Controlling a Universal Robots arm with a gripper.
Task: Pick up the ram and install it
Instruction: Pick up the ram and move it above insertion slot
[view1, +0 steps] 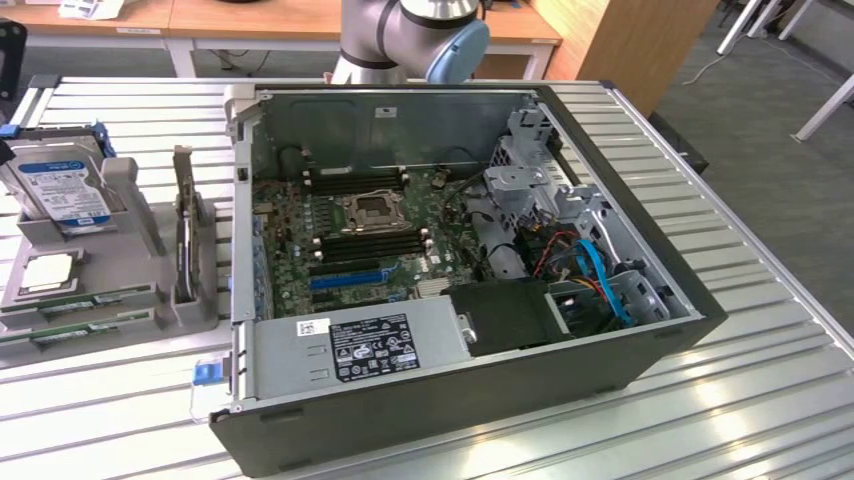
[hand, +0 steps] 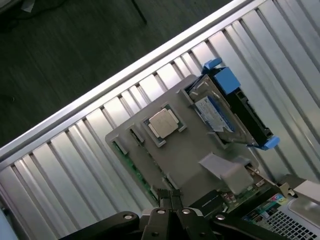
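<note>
The ram (view1: 83, 299) is a thin green stick lying flat in a groove of the grey holder block (view1: 127, 300) at the exterior view's left, with a second green stick (view1: 74, 333) just in front of it. In the wrist view the ram's green edge (hand: 131, 162) runs along the side of the holder block (hand: 185, 155). My gripper (hand: 171, 196) hangs above that block, near the ram's end, fingers pressed together and shut on nothing. The open computer case (view1: 667, 330) lies on its side with the motherboard (view1: 287, 255) facing up.
The holder block also carries a hard drive (view1: 60, 190) in a blue bracket, a square processor (hand: 163, 122) and an upright card (view1: 184, 225). Black memory slots (view1: 363, 245) flank the processor socket (view1: 370, 211). The arm's base (view1: 400, 35) stands behind the case. The slatted table's edge (hand: 100, 82) is near.
</note>
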